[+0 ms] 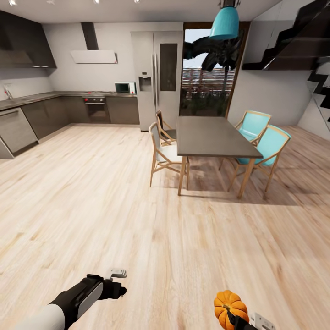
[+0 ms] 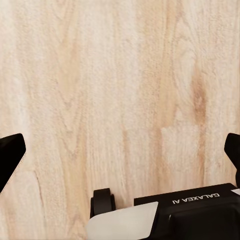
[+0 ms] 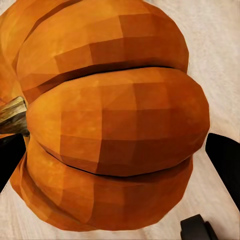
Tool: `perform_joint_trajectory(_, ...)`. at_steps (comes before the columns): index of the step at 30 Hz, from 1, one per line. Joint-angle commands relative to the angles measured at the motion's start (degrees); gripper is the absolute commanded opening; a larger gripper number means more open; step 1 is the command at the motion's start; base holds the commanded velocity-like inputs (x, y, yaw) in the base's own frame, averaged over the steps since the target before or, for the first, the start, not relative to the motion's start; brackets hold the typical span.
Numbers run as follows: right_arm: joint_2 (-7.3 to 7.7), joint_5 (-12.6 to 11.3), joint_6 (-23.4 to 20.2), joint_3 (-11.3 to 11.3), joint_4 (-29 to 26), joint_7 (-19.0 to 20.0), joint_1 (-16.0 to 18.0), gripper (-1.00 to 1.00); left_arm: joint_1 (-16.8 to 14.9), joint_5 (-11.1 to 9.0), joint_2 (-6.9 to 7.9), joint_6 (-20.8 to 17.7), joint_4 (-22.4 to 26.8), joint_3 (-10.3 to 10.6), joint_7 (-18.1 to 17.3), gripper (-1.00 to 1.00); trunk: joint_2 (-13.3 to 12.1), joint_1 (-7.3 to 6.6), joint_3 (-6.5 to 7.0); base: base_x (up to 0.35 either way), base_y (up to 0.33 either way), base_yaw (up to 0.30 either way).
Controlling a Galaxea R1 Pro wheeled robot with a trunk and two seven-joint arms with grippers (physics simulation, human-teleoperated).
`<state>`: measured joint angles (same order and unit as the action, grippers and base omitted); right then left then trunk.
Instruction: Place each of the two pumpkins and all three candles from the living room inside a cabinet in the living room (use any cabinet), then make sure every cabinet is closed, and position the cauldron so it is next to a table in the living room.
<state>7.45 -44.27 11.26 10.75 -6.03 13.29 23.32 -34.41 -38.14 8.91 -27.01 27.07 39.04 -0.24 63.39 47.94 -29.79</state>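
floor point(image 1: 91, 206) open ahead | dining table point(image 1: 211, 135), chairs point(image 1: 263, 146) block right-front

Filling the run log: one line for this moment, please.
right hand: shut on pumpkin | left hand: open, nothing held | ahead: kitchen, dining table

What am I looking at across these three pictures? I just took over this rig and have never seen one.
You are driving a wheeled robot with two arms. The big picture comes from its head camera, looking down over a pale wooden floor toward a kitchen and a dark dining table with chairs. The left gripper is open and empty; its wrist camera looks straight down at the floor. The right gripper is shut on an orange pumpkin, seen close up in the right wrist picture, where the dark fingers sit on either side of it.
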Motion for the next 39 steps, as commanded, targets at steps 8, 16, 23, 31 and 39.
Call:
perform_joint_trajectory(8, 0.02, -0.6, 0.2, 0.4, 0.1, 0.2, 0.1, -1.0, 0.0, -0.1, 0.06, -0.2, 0.1, 0.2, 0.0, 1.0, 0.0, 0.03, -0.05, 0.27, 0.0, 0.0)
perform_joint_trajectory(16, 0.02, -0.6, 0.2, 0.3, 0.1, 0.2, 0.1, -1.0, 0.0, -0.1, 0.06, -0.2, 0.1, 0.2, 0.0, 1.0, 0.0, 0.03, -0.05, 0.265, 0.0, 0.0)
perform_joint_trajectory(23, 0.03, -0.8, 0.2, 0.3, 0.1, 0.2, 0.1, -1.0, 0.0, -0.1, 0.06, -0.2, 0.1, 0.2, 0.0, 1.0, 0.0, 0.03, -0.05, 0.259, 0.0, 0.0)
perform_joint_trajectory(31, 0.02, -0.9, 0.2, 0.3, 0.1, 0.2, 0.1, -1.0, 0.0, -0.1, 0.06, -0.2, 0.1, 0.2, 0.0, 1.0, 0.0, 0.03, -0.05, 0.257, 0.0, -0.001)
perform_joint_trajectory(39, 0.04, -0.9, 0.2, 0.3, 0.1, 0.2, 0.1, -1.0, 0.0, -0.1, 0.06, -0.2, 0.1, 0.2, 0.0, 1.0, 0.0, 0.03, -0.05, 0.155, 0.0, -0.188)
